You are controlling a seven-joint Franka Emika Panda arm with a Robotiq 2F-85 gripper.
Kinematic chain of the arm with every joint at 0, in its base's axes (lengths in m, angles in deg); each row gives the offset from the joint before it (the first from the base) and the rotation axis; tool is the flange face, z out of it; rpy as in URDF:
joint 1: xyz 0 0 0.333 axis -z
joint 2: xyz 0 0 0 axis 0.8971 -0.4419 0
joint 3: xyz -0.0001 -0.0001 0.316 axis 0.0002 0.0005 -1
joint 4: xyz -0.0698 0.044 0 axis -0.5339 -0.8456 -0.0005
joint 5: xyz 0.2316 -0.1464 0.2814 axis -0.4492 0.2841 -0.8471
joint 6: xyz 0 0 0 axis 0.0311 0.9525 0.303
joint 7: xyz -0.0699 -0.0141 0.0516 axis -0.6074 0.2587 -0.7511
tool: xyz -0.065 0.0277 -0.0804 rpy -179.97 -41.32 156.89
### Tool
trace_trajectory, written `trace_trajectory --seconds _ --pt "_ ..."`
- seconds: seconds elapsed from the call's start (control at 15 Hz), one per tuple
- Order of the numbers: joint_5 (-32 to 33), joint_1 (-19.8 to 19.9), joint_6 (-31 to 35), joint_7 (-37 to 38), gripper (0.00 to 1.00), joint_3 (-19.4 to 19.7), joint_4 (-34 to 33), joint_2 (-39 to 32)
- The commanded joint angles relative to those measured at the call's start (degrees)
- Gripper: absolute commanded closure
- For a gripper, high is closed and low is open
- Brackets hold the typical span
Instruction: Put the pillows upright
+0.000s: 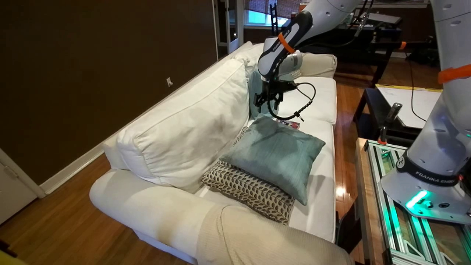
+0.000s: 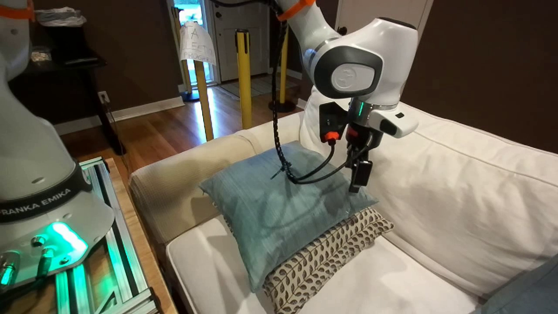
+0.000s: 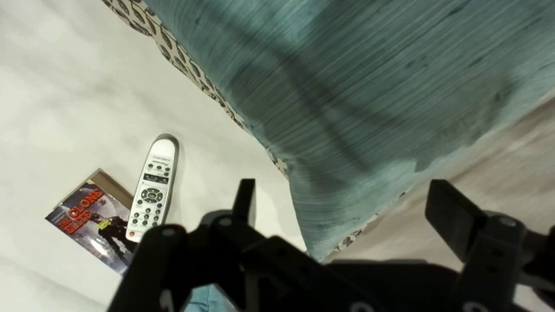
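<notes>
Two pillows look yet to be stood up: the top pillow [image 1: 276, 154], plain teal, lies nearly flat, and the patterned pillow [image 1: 250, 189] lies under it. A far pillow [image 1: 254, 84], also teal and set beyond the top pillow's corner, seems upright already, so you may count the job as part done, with this pair left. Your hand [image 3: 341, 195] is spread wide above the top pillow's corner, the corner's tip in line with the gap, and nothing is gripped. The top pillow would likely have to come up first, as it weighs on the other. Near its edge lie the remote [image 3: 154, 186] and book [image 3: 93, 216]. Most of the patterned pillow is hidden beneath the top pillow. The far pillow is partly behind the arm [image 1: 300, 27] in an exterior view, and elsewhere cut to a scrap at the frame's edge, so how straight it stands is hard to say. You also can't tell whether your hand touches the cloth at the corner.
</notes>
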Motion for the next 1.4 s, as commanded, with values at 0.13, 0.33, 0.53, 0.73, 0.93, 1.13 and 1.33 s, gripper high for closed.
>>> trace_trajectory --seconds 0.13,0.33,0.53,0.73,0.93,1.13,1.33 --pt "0.1 -2.2 13.9 1.7 0.00 0.4 1.5 -3.2" --pt "-0.4 -2.2 16.7 2.1 0.00 0.2 0.0 -6.4" --pt "-0.7 -2.1 17.8 2.4 0.00 -0.1 -2.1 -9.4" --pt "-0.6 -2.2 17.2 2.8 0.00 0.0 -4.5 -11.9" --pt "-1.8 -1.2 16.8 2.9 0.26 -1.3 -6.7 -13.7" --pt "-2.9 -0.6 16.3 2.9 0.50 -2.2 -7.7 -14.1" --pt "-3.0 -1.0 16.0 3.5 0.72 -1.5 -7.5 -13.7"
